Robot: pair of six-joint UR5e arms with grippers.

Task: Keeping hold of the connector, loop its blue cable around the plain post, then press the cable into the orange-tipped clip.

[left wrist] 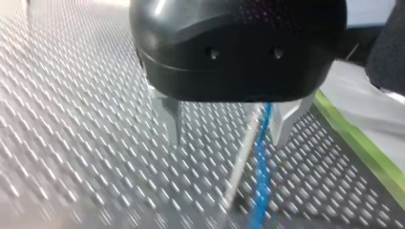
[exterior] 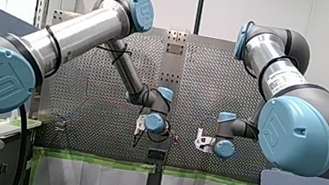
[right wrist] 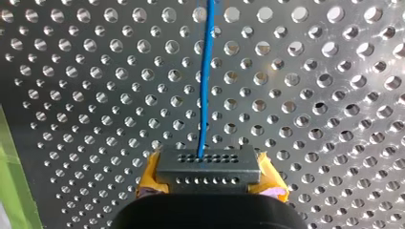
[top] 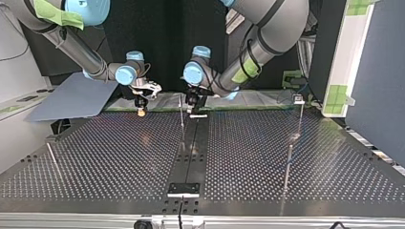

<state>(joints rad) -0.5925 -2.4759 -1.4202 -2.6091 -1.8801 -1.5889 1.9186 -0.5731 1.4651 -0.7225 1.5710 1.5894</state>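
In the right wrist view my right gripper (right wrist: 208,180) is shut on a dark, many-holed connector (right wrist: 208,164), held between its yellow pads (right wrist: 149,175). The blue cable (right wrist: 205,71) leaves the connector and runs straight ahead over the perforated table. My left gripper (left wrist: 229,140) is black with metal fingers (left wrist: 173,119) and stands open. The blue cable (left wrist: 261,176) and a thin plain post (left wrist: 236,176) pass between its fingers, close to one of them, ungripped. In the top view my left gripper (top: 193,102) hangs beside the post (top: 182,119), with my right gripper (top: 141,109) further left.
More thin posts stand at the top view's right (top: 289,162) and left (top: 52,160). A small black plate (top: 184,189) lies on the table's dark middle strip. A grey board (top: 71,100) leans at the far left. Green tape (left wrist: 367,152) marks the table's edge.
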